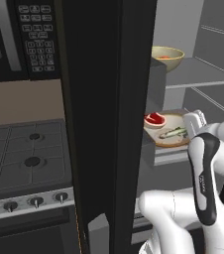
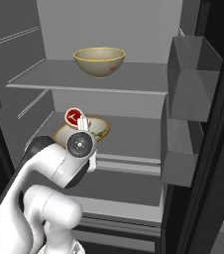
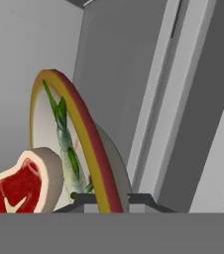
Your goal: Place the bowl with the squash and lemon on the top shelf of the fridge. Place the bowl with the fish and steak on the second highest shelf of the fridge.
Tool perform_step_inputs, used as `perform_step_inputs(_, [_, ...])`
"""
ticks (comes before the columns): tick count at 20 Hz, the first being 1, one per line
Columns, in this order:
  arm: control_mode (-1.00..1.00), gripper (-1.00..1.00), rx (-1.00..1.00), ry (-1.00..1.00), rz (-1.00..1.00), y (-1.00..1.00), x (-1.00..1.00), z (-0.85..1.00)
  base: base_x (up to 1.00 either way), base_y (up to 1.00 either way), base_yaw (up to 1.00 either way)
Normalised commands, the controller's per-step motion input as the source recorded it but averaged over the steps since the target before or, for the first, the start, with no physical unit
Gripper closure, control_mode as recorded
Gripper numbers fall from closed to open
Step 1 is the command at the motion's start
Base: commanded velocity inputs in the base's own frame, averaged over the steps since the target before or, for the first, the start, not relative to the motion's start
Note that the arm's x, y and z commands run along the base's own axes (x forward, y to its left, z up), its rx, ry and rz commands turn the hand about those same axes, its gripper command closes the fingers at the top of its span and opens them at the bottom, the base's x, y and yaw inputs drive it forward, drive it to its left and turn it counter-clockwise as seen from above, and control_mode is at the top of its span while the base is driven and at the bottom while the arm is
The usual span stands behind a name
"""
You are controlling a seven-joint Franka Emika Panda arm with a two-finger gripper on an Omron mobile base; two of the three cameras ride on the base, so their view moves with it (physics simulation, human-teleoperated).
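Note:
The tan bowl with squash and lemon [image 1: 167, 57] [image 2: 99, 60] stands on the fridge's top shelf [image 2: 134, 82]. One shelf down [image 2: 134, 138] sits the yellow-and-red-rimmed bowl [image 1: 169, 141] [image 2: 100, 130] [image 3: 86, 130], holding a red steak [image 1: 154, 119] [image 2: 73, 116] [image 3: 19, 187] and a green fish [image 1: 173, 133] [image 3: 64, 134]. My gripper [image 1: 187, 131] [image 2: 83, 125] [image 3: 113, 201] reaches into the fridge at that bowl's near edge. In the hand view its rim and wall pass between the two fingertips, so the gripper is shut on the bowl.
The dark open fridge door [image 1: 104, 124] stands on the left, with door bins [image 2: 191, 79] at the right. Beyond the door are a stove [image 1: 25, 158] and a microwave [image 1: 15, 34]. A lower shelf [image 2: 129, 186] lies under my arm.

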Motion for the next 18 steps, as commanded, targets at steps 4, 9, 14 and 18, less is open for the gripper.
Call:
perform_step_inputs(4, [-1.00,1.00,0.00,0.00,0.00,0.00,0.54,-0.27,0.00,0.00,0.00])
perform_step_inputs(9, [-1.00,1.00,0.01,0.00,0.00,0.00,0.36,-0.23,0.00,0.00,0.00])
perform_step_inputs(14, [-1.00,1.00,0.01,0.00,0.00,0.00,0.38,-0.21,0.00,0.00,0.00])
perform_step_inputs(18, [-1.00,1.00,0.02,0.00,0.00,0.00,0.31,-0.20,0.00,0.00,0.00])
